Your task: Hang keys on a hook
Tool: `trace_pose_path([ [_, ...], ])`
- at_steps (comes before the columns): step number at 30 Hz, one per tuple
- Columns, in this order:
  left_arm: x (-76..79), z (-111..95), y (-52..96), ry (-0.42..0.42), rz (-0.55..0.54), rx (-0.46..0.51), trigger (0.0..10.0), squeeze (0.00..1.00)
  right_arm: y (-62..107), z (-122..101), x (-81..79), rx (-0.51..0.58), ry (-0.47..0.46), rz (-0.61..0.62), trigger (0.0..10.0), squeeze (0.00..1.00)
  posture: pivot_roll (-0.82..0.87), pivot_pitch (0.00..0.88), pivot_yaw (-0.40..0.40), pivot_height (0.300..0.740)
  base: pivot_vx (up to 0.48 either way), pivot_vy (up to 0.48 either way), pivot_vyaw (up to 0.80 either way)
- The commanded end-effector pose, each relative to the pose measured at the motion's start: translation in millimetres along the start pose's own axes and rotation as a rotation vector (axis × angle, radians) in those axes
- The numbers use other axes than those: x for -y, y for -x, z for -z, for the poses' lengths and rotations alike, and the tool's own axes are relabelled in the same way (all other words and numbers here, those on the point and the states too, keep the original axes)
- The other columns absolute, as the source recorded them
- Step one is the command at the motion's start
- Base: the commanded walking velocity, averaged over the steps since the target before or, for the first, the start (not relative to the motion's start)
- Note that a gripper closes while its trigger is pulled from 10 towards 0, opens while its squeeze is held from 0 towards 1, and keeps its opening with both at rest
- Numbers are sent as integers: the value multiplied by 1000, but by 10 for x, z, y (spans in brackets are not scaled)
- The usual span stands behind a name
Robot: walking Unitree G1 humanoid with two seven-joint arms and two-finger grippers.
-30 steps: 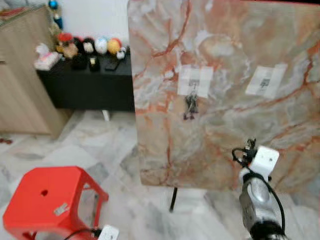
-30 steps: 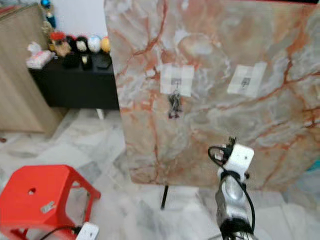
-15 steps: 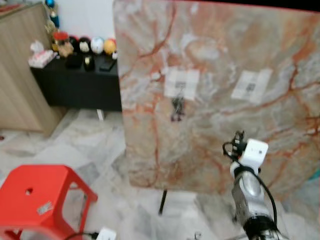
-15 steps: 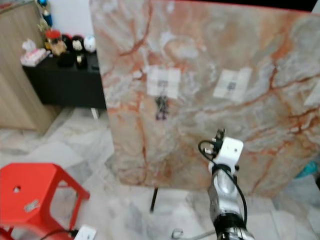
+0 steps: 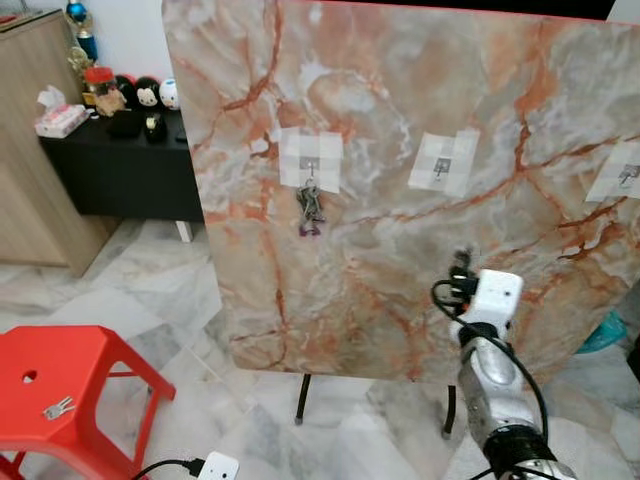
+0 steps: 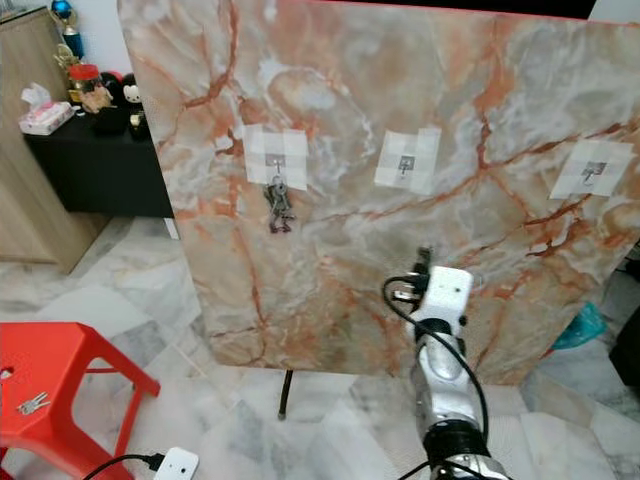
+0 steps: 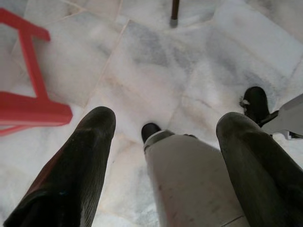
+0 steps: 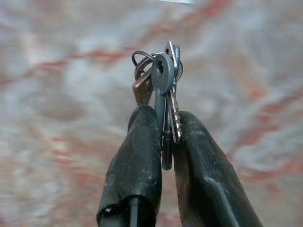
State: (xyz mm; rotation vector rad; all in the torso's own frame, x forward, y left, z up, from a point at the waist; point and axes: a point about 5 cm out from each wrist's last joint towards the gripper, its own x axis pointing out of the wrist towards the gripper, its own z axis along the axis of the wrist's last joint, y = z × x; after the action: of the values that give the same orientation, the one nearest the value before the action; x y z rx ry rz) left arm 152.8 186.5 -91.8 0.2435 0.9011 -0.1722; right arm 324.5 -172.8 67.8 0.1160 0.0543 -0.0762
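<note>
A marble board (image 5: 400, 230) stands upright on thin legs, with three small hooks on white tape patches. One bunch of keys (image 5: 308, 210) hangs from the left hook (image 5: 311, 162). The middle hook (image 5: 442, 160) and the right hook (image 5: 627, 175) are bare. My right gripper (image 5: 460, 264) is raised in front of the board, below the middle hook. In the right wrist view it (image 8: 163, 118) is shut on a second bunch of keys (image 8: 161, 71), whose ring sticks out past the fingertips. My left gripper (image 7: 165, 125) hangs open over the floor.
A red stool (image 5: 60, 385) stands at my lower left with a small bunch of keys lying on its seat. Behind it are a wooden cabinet (image 5: 30, 170) and a black sideboard (image 5: 120, 160) with toys. The white top (image 5: 217, 467) and cable of my left gripper show above the marble floor.
The camera has swung right, so the board sits further left and the third hook has come into view. My right gripper stays before the board, now nearer the middle hook.
</note>
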Motion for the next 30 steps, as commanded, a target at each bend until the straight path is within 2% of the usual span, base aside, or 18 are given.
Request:
trace_pose_path([
  [1, 14, 60, 12, 2, 4, -29, 10000, 0, -53, -129, -38, 45, 7, -32, 10000, 0, 57, 0, -74, 740, 0, 0, 0],
  [6, -6, 71, 15, 38, -9, -35, 10000, 0, -42, -108, -34, 37, 11, -28, 10000, 0, 59, 0, -73, 740, 0, 61, 0],
  [12, -22, 66, 13, 28, -7, -38, 10000, 0, -32, -99, -10, 32, 15, -23, 10000, 0, 57, 0, -72, 740, 0, 328, 0],
  [18, -57, 82, 16, -14, -31, -58, 10000, 0, -35, -103, -13, 32, 14, -22, 10000, 0, 58, 0, -72, 740, 0, 0, 0],
  [19, -86, 99, 21, -15, -63, -70, 10000, 0, -35, -102, -14, 31, 12, -21, 10000, 0, 58, 0, -72, 740, 0, 0, 0],
  [21, -149, 113, 30, 5, -114, -76, 10000, 0, -32, -96, -21, 29, 12, -22, 10000, 0, 62, 0, -73, 740, 0, 0, 0],
  [23, -246, 68, 33, 59, -170, -43, 10000, 0, -31, -94, -22, 29, 12, -21, 10000, 0, 62, 0, -73, 740, 0, 0, 0],
  [24, -334, -4, 32, 118, -220, 3, 10000, 0, -31, -94, -10, 28, 13, -15, 10000, 0, 63, 0, -72, 740, 0, 0, 0],
  [26, -430, -78, 33, 161, -282, 43, 10000, 0, -31, -94, 5, 29, 10, -6, 10000, 0, 63, 0, -71, 740, 0, 0, 0],
  [30, -545, -202, 35, 268, -344, 116, 10000, 0, -28, -95, 7, 30, 11, -4, 10000, 0, 61, 0, -69, 740, 0, 0, 0],
])
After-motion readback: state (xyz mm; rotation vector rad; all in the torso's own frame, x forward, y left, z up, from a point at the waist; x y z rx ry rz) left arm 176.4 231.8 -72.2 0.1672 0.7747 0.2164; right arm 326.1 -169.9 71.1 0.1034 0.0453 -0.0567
